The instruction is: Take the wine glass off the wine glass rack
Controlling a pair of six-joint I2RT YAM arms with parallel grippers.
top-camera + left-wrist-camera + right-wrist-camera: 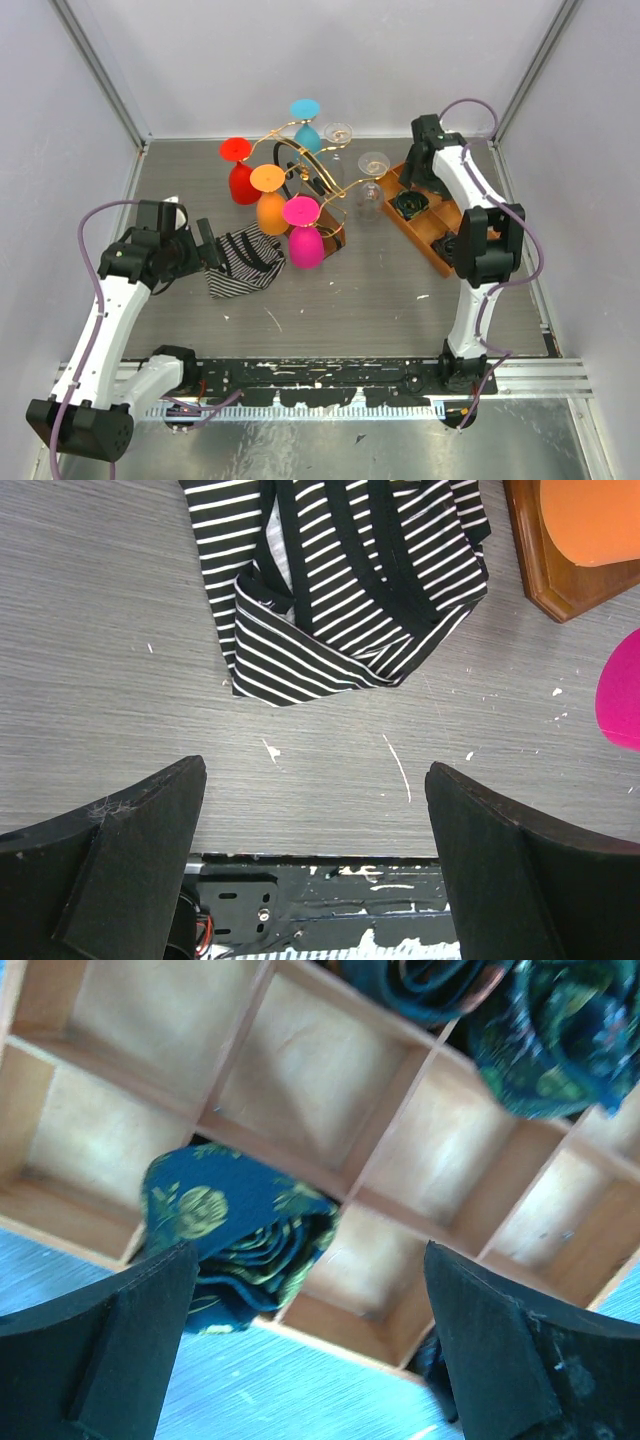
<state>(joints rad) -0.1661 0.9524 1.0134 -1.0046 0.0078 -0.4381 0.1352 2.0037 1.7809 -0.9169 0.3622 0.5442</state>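
The left gripper (312, 780) gapes wide and empty above the table (120, 680), near a striped cloth (340, 580) toward the left edge. The right gripper (310, 1260), equally wide and empty, hangs over the compartment tray (300, 1080) by the right edge. The wine glass rack (560, 580) stands mid-table toward the far edge, wine glasses (305, 245) hanging from it foot-up.

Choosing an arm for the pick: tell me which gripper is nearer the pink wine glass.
Left. The left gripper sits by the striped cloth, just left of the pink wine glass; the right gripper is farther off, over the compartment tray.
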